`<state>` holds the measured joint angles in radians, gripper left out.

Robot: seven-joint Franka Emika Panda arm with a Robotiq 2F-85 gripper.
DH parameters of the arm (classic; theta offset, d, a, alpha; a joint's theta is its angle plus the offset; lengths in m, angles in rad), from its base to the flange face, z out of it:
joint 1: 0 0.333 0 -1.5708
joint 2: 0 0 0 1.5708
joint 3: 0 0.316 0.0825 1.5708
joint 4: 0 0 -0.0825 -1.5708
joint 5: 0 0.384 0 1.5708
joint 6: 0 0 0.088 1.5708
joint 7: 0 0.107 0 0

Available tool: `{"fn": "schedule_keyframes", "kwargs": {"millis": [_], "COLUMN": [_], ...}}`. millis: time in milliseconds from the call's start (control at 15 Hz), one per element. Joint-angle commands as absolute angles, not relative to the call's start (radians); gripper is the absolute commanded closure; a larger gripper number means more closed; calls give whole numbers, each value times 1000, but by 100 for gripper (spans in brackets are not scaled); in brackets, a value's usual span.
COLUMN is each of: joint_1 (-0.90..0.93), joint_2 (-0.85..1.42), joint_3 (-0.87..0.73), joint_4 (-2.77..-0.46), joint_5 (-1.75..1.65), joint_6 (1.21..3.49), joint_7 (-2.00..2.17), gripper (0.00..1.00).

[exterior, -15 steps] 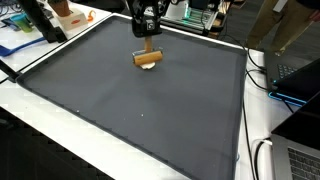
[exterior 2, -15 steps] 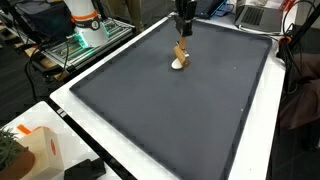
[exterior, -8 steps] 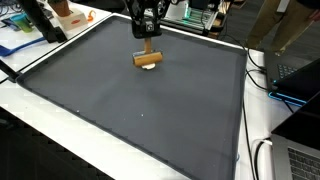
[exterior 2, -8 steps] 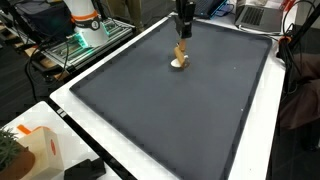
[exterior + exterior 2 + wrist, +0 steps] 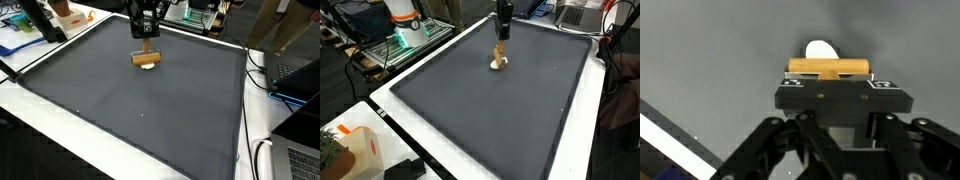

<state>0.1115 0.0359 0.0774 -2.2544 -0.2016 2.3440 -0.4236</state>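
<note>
We see the gripper (image 5: 147, 34) pinching a wooden tool (image 5: 147, 57) by its stem, white dough (image 5: 149, 66) underneath, above the dark bench (image 5: 150, 120).

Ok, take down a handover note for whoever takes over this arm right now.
The gripper is shut on the wooden tool, holding its upright handle.
The tool is near the far edge of the dark mat, with a piece of white dough under it. Whether the tool touches the dough is unclear.
Done: tool grasped.
Left: not yet released. Probably set it down, then open.
</note>
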Motion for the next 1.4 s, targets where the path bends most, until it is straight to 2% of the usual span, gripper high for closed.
{"fn": "schedule_keyframes", "kwargs": {"millis": [0,1333], "joint_1": [96,90], "joint_2": [94,198], "joint_3": [72,60], "joint_4": [-2237,-2147], "joint_5": [-303,-334], "joint_6": [2295,2195], "joint_7": [-351,-274], "gripper": [77,77]}}
